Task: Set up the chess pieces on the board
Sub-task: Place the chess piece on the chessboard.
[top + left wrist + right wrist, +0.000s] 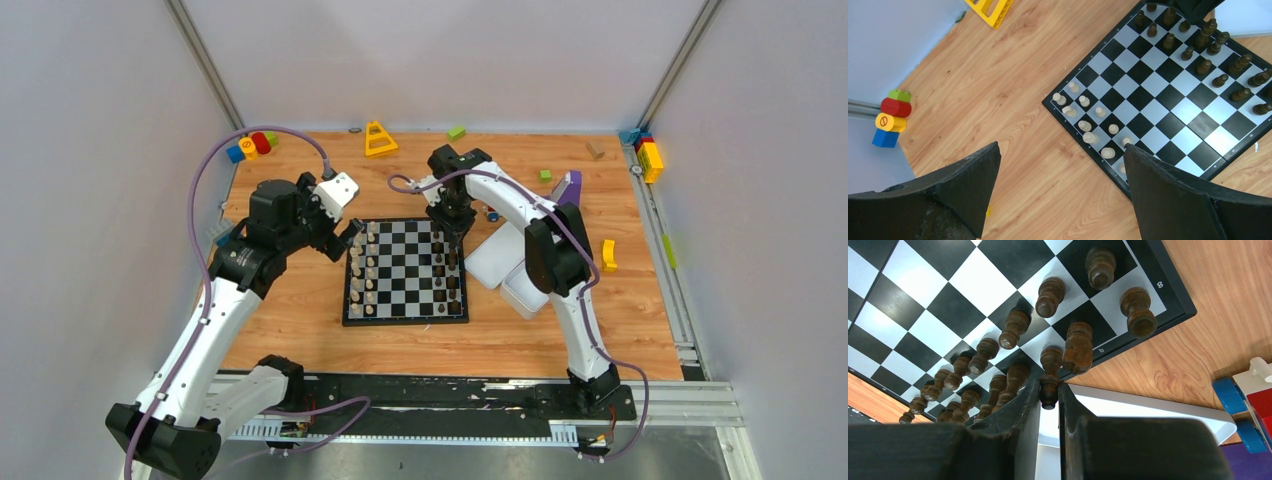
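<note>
A robotics lab test cell: a wooden worktop (300, 345) boxed in by plain grey walls (90, 200), edged with metal rails (690, 405), with two cabled robot arms (215, 310) bolted on.

Board (405, 275) black-white checked; dark brown pieces (1078, 347); cream pieces (1084, 125).

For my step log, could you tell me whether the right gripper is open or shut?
Shut: the right gripper pinches a dark chess piece between its fingers.

Bright, even overhead light; soft shadows, faint sheen on the board (1198, 122), nearby fingers (1018, 415) slightly soft.
</note>
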Tool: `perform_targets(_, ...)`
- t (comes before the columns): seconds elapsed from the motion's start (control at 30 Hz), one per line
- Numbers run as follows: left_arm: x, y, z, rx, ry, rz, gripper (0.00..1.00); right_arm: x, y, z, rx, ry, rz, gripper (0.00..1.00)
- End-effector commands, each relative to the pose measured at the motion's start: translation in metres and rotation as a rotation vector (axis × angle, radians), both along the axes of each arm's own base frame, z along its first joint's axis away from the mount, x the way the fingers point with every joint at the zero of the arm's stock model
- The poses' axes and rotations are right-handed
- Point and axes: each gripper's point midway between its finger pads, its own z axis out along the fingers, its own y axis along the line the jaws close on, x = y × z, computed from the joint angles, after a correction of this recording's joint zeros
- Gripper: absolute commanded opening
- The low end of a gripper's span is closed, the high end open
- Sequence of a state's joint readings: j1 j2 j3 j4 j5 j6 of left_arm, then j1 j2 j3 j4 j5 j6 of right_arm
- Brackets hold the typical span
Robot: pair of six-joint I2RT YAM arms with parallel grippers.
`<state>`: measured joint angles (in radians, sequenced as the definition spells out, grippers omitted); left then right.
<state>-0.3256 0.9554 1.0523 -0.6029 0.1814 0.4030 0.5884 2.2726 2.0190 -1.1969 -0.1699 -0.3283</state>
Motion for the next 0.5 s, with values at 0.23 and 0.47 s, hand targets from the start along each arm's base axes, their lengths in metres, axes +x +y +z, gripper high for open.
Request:
perform_targets(0.23,0.0001,0.0014,0.0095,-0.017,-0.038,0.000,1.00,0.0000,0.0044,0.0071,-0.012,-0.023,0.033,0.00)
perform_targets(0.47,0.0000,0.0019,0.0098,-0.017,-0.039,0.001,1.00,0.0002,0.0047,0.0044,-0.024,-0.026,0.040,0.02)
